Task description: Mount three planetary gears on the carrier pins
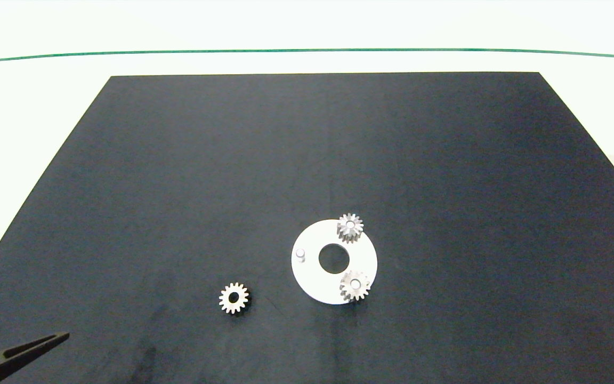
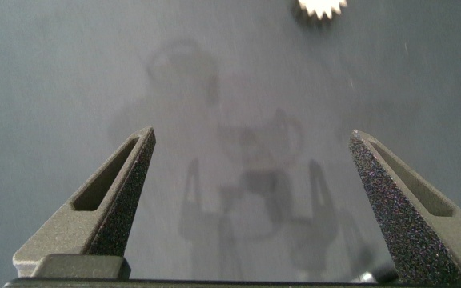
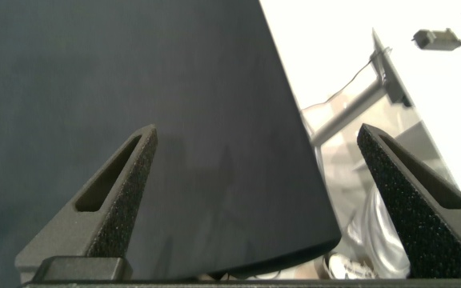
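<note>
A matte black mat [image 1: 179, 186] covers most of the white tabletop [image 1: 30, 106], which carries a thin green line [image 1: 307, 50] near its far edge. The carrier disc [image 1: 312, 277] is flat white, its centre hole showing black mat through it. Two pale silvery gears sit on it — one [image 1: 349, 228] at one o'clock, one [image 1: 355, 286] at five o'clock — while the bare pin [image 1: 300, 255] at nine o'clock is whitish-silver. The third gear [image 1: 234, 298], lying on the mat, is the same pale silver with a dark centre hole. The left gripper [image 2: 250, 140] and right gripper [image 3: 254, 136] have dark grey fingers with a speckled, grainy texture.
</note>
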Robot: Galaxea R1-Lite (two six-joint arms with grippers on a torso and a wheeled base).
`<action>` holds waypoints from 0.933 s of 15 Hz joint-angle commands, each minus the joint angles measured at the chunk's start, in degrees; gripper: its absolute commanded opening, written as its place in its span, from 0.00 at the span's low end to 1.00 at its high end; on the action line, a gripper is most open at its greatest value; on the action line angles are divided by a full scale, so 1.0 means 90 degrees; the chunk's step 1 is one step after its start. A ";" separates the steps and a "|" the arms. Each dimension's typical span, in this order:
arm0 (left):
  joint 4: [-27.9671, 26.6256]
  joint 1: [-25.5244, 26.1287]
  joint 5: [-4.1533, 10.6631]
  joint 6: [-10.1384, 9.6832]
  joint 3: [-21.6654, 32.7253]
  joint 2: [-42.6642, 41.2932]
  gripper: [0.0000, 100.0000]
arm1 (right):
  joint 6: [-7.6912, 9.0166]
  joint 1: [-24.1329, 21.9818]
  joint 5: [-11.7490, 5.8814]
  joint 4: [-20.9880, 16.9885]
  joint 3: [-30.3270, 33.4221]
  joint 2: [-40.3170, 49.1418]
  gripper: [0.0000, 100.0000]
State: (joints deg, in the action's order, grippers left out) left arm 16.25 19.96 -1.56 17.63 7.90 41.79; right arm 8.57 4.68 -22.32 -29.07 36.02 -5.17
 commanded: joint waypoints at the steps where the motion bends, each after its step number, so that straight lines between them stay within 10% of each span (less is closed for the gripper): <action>1: 0.1564 0.0283 0.0007 0.0014 -0.0262 0.1148 1.00 | 0.0034 -0.0305 0.0380 0.0047 -0.0253 0.0115 1.00; 3: 0.1808 0.0556 0.0027 0.0014 -0.0341 0.1255 1.00 | 0.0161 -0.0520 0.0839 0.0047 -0.0604 0.0525 1.00; 9: 0.1974 0.0908 0.0037 0.0014 -0.0380 0.1626 1.00 | 0.0220 -0.0520 0.0879 0.0057 -0.0839 0.0545 1.00; 14: 0.3624 0.1210 0.0037 -0.0015 -0.0878 0.2935 1.00 | 0.0259 -0.0520 0.0898 0.0066 -0.1171 0.0555 1.00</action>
State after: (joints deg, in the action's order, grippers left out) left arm 44.70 29.23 -1.21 17.49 1.67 62.07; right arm 10.83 0.00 -14.14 -28.31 25.91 0.07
